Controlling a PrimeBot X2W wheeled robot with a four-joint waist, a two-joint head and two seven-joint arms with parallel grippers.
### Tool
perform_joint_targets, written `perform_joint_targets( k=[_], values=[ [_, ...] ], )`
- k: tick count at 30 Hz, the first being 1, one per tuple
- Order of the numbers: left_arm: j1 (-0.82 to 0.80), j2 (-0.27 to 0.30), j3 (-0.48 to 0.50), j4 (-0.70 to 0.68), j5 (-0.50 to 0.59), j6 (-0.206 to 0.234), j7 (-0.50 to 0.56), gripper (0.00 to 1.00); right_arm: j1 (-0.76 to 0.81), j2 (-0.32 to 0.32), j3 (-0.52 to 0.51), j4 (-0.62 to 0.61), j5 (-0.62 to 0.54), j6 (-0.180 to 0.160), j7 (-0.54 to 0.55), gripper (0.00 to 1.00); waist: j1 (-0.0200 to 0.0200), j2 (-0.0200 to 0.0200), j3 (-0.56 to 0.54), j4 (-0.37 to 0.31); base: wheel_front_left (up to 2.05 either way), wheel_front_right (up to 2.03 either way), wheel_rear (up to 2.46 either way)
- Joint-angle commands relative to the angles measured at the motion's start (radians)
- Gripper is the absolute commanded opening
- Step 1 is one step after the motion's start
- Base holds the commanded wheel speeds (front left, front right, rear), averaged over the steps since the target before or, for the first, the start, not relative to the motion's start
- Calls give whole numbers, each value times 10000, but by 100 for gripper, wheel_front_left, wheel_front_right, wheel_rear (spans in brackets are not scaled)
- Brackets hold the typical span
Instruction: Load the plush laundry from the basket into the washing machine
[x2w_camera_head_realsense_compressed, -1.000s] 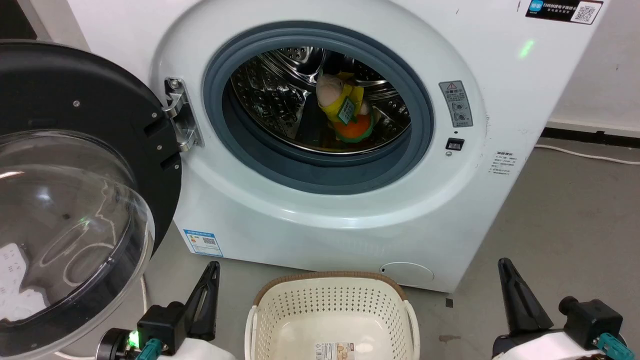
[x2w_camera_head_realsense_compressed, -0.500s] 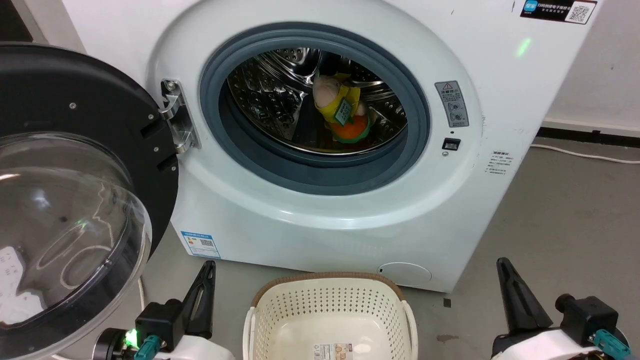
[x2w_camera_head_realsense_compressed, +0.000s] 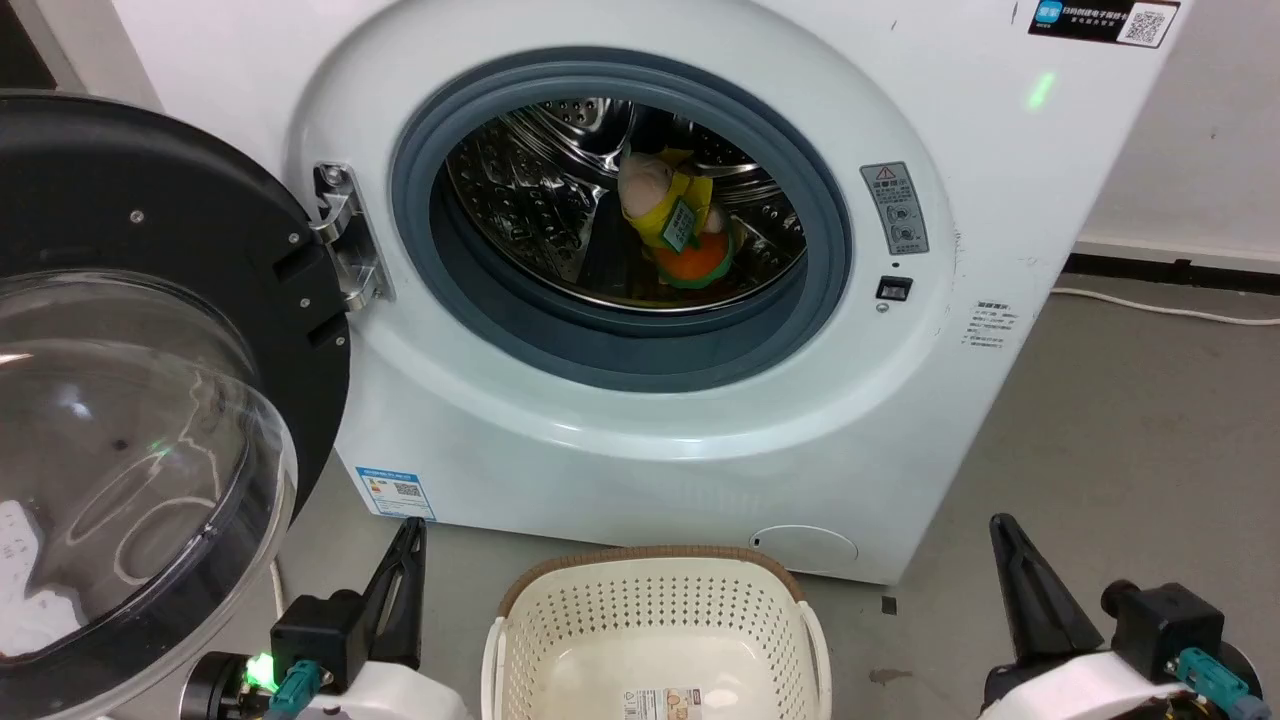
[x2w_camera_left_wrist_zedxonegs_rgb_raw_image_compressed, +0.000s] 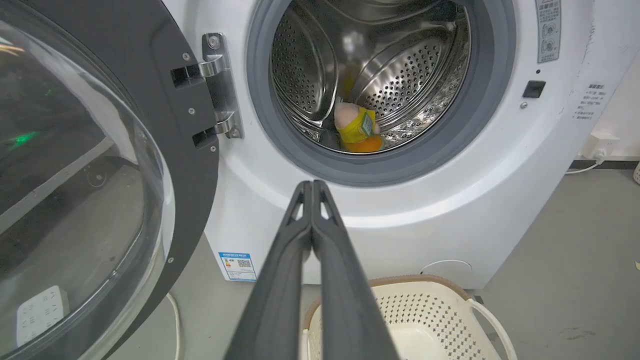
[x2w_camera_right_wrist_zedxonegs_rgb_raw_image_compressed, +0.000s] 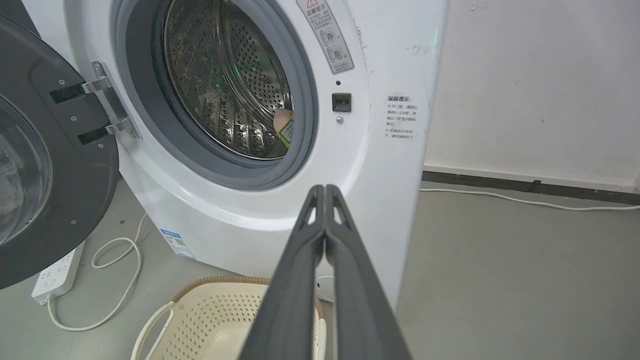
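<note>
plush laundry (x2w_camera_head_realsense_compressed: 675, 235) at rest inside the washing machine (x2w_camera_head_realsense_compressed: 640, 440), lying on the lower curve of the steel drum (x2w_camera_head_realsense_compressed: 520, 190) behind the grey door seal (x2w_camera_head_realsense_compressed: 620, 350); pale pink head uppermost, orange-and-green bottom lowest, teal tag toward the opening. basket (x2w_camera_head_realsense_compressed: 650, 610) on the floor just in front of the machine; its perforated walls and bottom are bare apart from a printed label (x2w_camera_head_realsense_compressed: 668, 700), and no further item is seen in the part that shows. left pincer (x2w_camera_head_realsense_compressed: 410, 530) at lower left and right pincer (x2w_camera_head_realsense_compressed: 1002, 525) at lower right of the head view, one on each side of the basket and well apart from the drum opening. each has its two dark fingers pressed together along their length, as both wrist views confirm, and neither pinches anything. door (x2w_camera_head_realsense_compressed: 150, 200) swung wide to the left, clear dome toward the camera. judgement: the loading appears done, since the one toy is in the drum and the basket looks empty, though its near end is cut off at the frame edge. only closing the door might remain, which the task sentence does not ask for.
</note>
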Motion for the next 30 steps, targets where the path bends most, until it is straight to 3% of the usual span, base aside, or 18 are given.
perform_joint_targets(
  k=[1, 30],
  values=[
    [-149, -60, 62, -80, 59, 81, 63, 0, -200, -2, -18, -90, -87, 2, 60, 0, 0, 0, -3, -8, 0, 0, 0],
    [-245, -158, 277, -315, 322, 307, 697, 0, -340, -3, -68, -308, -805, 4, 696, 0, 0, 0, -59, -184, 0, 0, 0]
  ],
)
